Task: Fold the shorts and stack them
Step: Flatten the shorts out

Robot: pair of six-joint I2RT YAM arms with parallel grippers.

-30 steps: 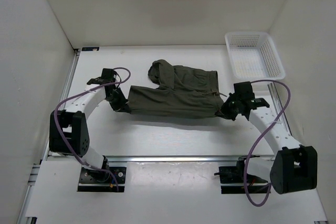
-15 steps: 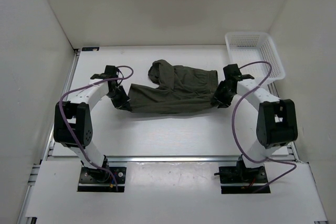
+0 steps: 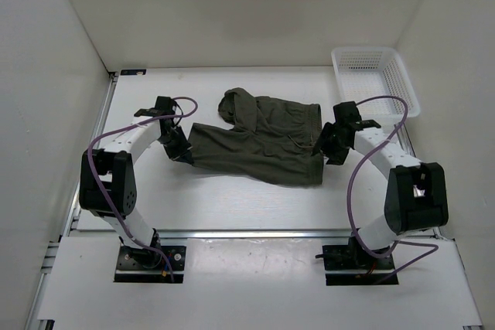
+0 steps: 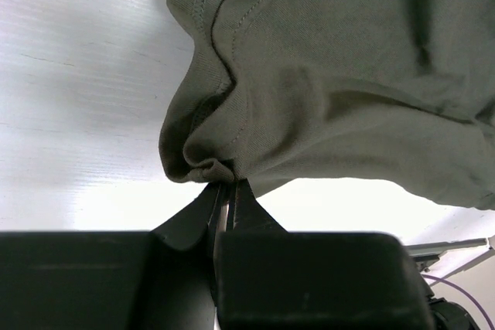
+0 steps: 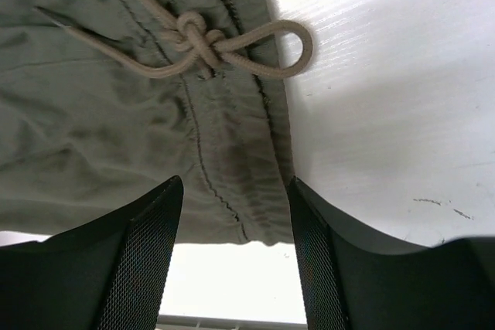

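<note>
Shorts (image 3: 259,141) lay spread across the middle of the white table (image 3: 232,206), a bunched lump at their far left end. The left gripper (image 3: 179,152) was at their left edge, its jaws pressed together on a puckered corner of olive fabric, clear in the left wrist view (image 4: 227,191). On the other side, the right gripper (image 3: 329,148) hung over the waistband with its jaws wide apart (image 5: 233,187), holding nothing. The tan drawstring (image 5: 205,40) sat knotted just beyond its fingers. A white mesh basket (image 3: 375,83) stood in the far right corner, apart from the cloth. A purple cable (image 3: 371,152) looped over the right arm.
</note>
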